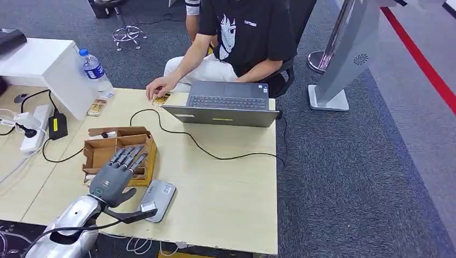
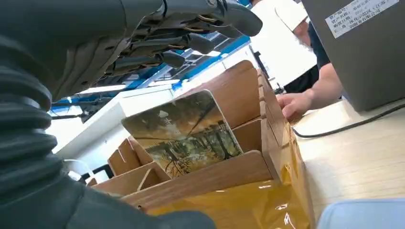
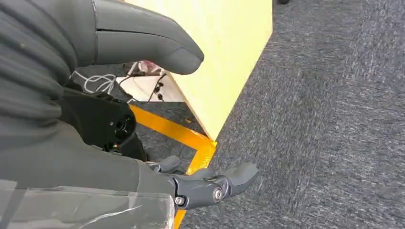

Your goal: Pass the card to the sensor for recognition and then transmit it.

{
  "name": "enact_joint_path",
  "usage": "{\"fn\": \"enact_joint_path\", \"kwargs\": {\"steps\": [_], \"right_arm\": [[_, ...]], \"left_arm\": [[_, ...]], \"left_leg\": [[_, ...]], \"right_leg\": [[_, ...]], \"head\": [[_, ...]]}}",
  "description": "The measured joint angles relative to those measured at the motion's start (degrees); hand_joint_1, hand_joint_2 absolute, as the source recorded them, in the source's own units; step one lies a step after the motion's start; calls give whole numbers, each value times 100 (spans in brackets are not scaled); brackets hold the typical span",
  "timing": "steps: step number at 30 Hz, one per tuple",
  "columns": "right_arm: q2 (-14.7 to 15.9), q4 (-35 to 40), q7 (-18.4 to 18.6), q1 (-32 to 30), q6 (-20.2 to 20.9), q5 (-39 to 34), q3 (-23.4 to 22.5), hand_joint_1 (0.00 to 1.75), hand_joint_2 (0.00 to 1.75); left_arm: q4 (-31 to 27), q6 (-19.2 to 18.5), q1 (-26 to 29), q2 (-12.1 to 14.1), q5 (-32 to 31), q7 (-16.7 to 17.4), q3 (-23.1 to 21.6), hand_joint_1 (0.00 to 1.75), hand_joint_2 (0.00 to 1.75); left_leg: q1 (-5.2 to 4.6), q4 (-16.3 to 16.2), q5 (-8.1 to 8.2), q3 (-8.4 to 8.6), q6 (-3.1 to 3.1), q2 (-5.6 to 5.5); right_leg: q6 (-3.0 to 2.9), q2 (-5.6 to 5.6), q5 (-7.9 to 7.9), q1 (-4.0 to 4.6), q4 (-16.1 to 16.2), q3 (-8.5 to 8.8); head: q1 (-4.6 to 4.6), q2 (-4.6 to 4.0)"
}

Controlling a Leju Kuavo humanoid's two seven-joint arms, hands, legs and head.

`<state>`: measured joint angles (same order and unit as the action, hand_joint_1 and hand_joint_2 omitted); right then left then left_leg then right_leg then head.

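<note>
A card (image 2: 184, 131) printed with a forest picture stands tilted in a slot of the wooden card box (image 1: 119, 153) near the table's left front. My left hand (image 1: 117, 174) hovers just over that box, fingers (image 2: 191, 45) stretched out above the card and apart from it, holding nothing. The grey card sensor (image 1: 157, 197) lies flat on the table right of the hand, by the front edge. My right hand (image 3: 143, 95) hangs above the table's height beside its corner, over grey carpet, thumb and fingers apart and empty.
A person sits behind the table with a hand (image 1: 159, 87) on small items beside an open laptop (image 1: 226, 103). A black cable (image 1: 204, 145) crosses the tabletop. A water bottle (image 1: 95, 71), white box (image 1: 48, 70) and power strip (image 1: 33, 126) stand at the left.
</note>
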<state>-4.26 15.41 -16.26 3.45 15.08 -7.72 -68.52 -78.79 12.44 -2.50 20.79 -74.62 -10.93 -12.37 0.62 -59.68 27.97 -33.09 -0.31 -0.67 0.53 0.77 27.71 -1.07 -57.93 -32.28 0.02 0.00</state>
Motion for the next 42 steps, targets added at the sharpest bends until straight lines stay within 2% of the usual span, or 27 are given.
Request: {"fn": "enact_joint_path", "kwargs": {"steps": [8, 13, 16, 18, 24, 29, 34, 37, 42], "right_arm": [[0, 0, 0, 0, -22, 17, 0, 0, 175], [0, 0, -24, 3, -94, 39, 0, 0, 175], [-4, 0, -68, 4, -153, 31, -15, 0, 175], [-18, 0, -77, 11, -173, 28, -35, 0, 175], [-50, 0, -70, 12, -164, 74, -52, 0, 175], [-48, 0, -13, 21, -120, 173, -52, 0, 175], [-48, -2, 28, 30, -55, 293, -48, 0, 175], [-39, -2, 48, 39, -15, 395, -13, 0, 175], [-26, -11, 50, 52, 0, 470, 11, 0, 175]], "left_arm": [[15, -42, 0, 2, 50, -83, 77, 175, 175], [13, 224, -17, -59, 205, -299, 107, 175, 175], [-179, 751, -29, -296, 443, -543, 157, 175, 175], [-399, 876, -35, -502, 542, -629, 205, 175, 175], [-1144, 802, -118, -975, 647, -759, 398, 175, 175], [-1346, 415, -549, -1187, 691, -619, 507, 175, 175], [-1027, 140, -1213, -1268, 732, -396, 671, 175, 175], [-445, -43, -1735, -1281, 752, -287, 806, 175, 175], [451, -74, -2324, -1279, 732, -265, 1034, 175, 175]], "left_leg": [[0, 0, 0, 0, 0, 0], [0, -1, 0, 1, 0, 0], [-1, -2, -3, -1, 3, -4], [-2, -2, -3, -2, 3, -2], [-3, -4, -3, -1, 4, -2], [-1, -3, -10, -2, 4, -5], [0, -3, -17, -1, 1, -3], [0, -3, -29, -10, 3, -6], [0, -3, -33, -11, 2, -3]], "right_leg": [[0, 0, 0, 0, 0, 0], [0, 0, 0, 0, 0, -1], [1, -4, 0, -1, 1, 1], [3, -3, -2, -1, 1, 1], [4, -2, -4, -2, 3, 0], [0, -5, -7, 0, 1, 0], [-8, -5, -19, 1, 0, -4], [-3, -7, -25, 1, -1, -7], [-1, -2, -31, 0, -1, -9]], "head": [[0, 0], [0, 0], [0, 0], [0, 0], [0, 0], [0, 0], [0, 0], [0, 0], [0, 0]]}}
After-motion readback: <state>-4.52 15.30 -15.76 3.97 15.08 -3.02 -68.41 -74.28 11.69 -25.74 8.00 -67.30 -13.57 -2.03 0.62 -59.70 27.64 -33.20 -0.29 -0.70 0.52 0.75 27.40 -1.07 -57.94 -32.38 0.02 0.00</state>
